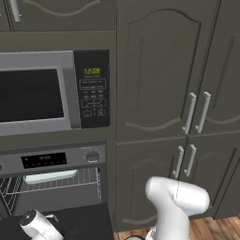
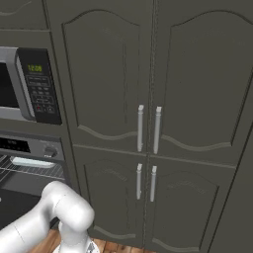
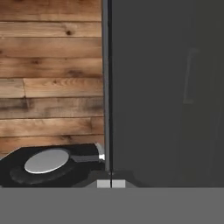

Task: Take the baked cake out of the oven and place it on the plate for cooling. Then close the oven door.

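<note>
Lower left: we see the cake [image 1: 49, 176] on the oven [image 1: 54, 180] rack; gripper [image 3: 111, 183] fully closed, empty.

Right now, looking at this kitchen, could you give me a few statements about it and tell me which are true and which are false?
1. The oven door hangs open. True.
2. The baked cake sits on a plate. False: it lies on the wire rack inside the oven.
3. The microwave is mounted above the oven. True.
4. The microwave clock glows red. False: its digits are green.
5. The tall cabinet doors stand open. False: they are closed.
</note>
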Available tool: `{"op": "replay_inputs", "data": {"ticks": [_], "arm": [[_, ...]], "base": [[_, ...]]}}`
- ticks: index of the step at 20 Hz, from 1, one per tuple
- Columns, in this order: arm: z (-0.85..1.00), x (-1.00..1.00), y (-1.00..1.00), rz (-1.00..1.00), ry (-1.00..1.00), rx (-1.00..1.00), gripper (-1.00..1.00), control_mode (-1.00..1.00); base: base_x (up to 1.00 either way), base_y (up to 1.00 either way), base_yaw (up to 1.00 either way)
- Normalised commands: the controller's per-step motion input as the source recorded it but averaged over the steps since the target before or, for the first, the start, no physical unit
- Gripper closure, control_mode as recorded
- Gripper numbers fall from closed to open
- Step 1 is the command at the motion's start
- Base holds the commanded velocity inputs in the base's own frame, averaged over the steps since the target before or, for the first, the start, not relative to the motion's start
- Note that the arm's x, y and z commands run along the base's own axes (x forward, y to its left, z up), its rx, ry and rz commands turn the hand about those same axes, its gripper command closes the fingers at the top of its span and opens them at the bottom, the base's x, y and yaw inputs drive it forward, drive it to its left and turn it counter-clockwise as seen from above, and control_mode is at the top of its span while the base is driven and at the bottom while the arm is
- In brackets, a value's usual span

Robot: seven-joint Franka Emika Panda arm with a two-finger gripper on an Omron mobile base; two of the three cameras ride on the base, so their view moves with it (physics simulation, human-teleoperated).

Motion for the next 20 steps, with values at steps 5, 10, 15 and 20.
{"op": "replay_inputs", "data": {"ticks": [5, 10, 15, 20], "arm": [[0.2, -0.21, 0.21, 0.0, 0.24, 0.0, -1.0, -1.0], [0.1, -0.07, 0.01, 0.0, 0.05, -0.08, -1.0, -1.0], [-0.03, -0.09, -0.09, 0.0, -0.15, -0.16, -1.0, -1.0], [0.0, 0.06, -0.13, -0.01, -0.04, -0.1, -1.0, -1.0]], "base": [[0.0, 0.0, 0.0], [0.0, 0.0, 0.0], [0.0, 0.0, 0.0], [0.0, 0.0, 0.0]]}}
